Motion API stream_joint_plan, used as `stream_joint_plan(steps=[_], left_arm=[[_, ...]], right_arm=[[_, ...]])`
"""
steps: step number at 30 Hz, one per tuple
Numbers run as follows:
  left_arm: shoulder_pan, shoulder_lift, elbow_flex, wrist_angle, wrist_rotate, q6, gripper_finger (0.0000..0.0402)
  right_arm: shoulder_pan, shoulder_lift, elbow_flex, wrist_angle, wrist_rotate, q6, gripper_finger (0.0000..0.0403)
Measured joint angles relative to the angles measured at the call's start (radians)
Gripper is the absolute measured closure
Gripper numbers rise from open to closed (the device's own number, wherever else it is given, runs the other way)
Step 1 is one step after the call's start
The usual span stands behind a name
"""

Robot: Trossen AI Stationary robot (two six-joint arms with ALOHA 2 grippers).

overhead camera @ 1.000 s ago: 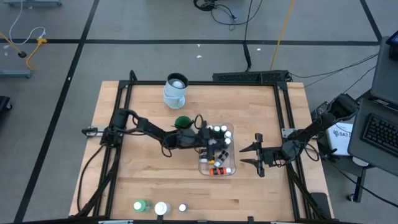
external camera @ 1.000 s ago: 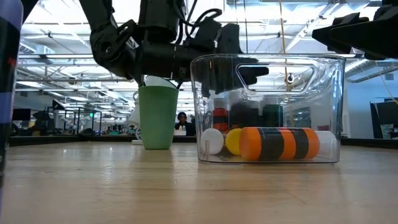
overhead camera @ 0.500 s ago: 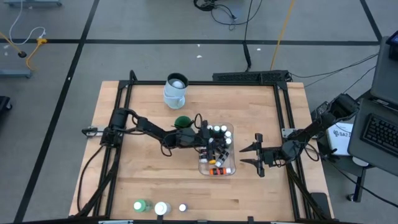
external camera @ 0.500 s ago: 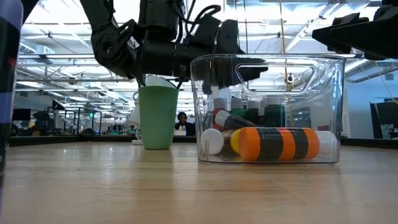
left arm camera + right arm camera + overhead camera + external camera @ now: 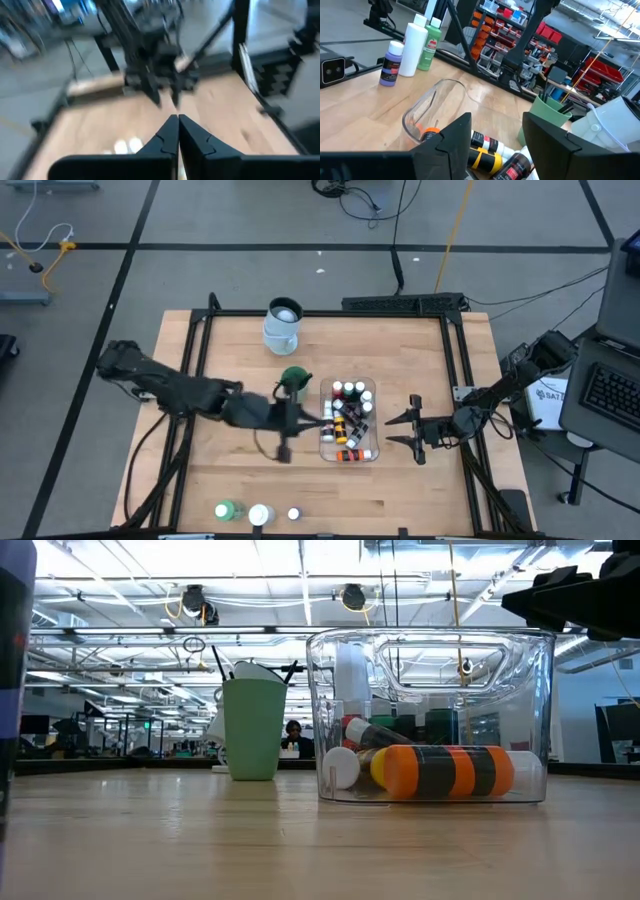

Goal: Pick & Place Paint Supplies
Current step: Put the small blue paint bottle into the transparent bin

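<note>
High view shows the left gripper just left of the clear tub, fingers pressed together on nothing. Small paint bottles lie jumbled inside the tub. The right gripper waits just right of the tub, fingers spread. Three more bottles stand at the table's near edge. A green cup holds brushes.

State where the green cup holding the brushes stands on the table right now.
In the high view the green cup stands near the table's middle, just left of the clear tub of paint bottles and below the pale jug.
</note>
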Motion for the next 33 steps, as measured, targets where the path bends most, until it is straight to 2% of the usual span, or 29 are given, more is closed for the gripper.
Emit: stream_joint_plan(steps=[4, 7, 11, 16, 18, 22, 26, 29, 33], left_arm=[[-0.087, -0.012, 0.112, -0.397, -0.007, -0.154, 0.0396], [-0.152, -0.005, 0.112, -0.479, 0.033, -0.199, 0.0397], [-0.237, 0.011, 0.078, -0.478, 0.034, -0.228, 0.0363], [-0.3, 0.087, 0.074, -0.447, 0.044, -0.29, 0.0295], [-0.302, 0.134, 0.076, -0.38, 0.108, -0.321, 0.0259], [-0.295, 0.226, 0.076, -0.292, 0.298, -0.369, 0.0184], [-0.287, 0.292, 0.076, -0.3, 0.386, -0.383, 0.0126], [-0.282, 0.329, 0.076, -0.282, 0.414, -0.38, 0.0104], [-0.282, 0.368, 0.076, -0.261, 0.418, -0.404, 0.0101]], right_arm=[[0.0, 0.0, 0.0, 0.0, 0.0, 0.003, 0.0234], [0.0, 0.0, 0.0, 0.01, 0.0, 0.003, 0.0234], [0.0, 0.0, 0.0, 0.015, 0.0, 0.003, 0.0234], [0.0, 0.0, 0.0, 0.013, 0.0, 0.003, 0.0234], [0.0, 0.0, 0.0, 0.013, 0.0, 0.003, 0.0234], [0.0, 0.0, 0.0, 0.006, 0.0, 0.004, 0.0234], [0.0, 0.0, 0.0, 0.006, 0.0, 0.018, 0.0234], [0.0, 0.0, 0.0, 0.006, 0.0, 0.012, 0.0234], [0.0, 0.0, 0.0, 0.007, 0.0, -0.015, 0.0234]])
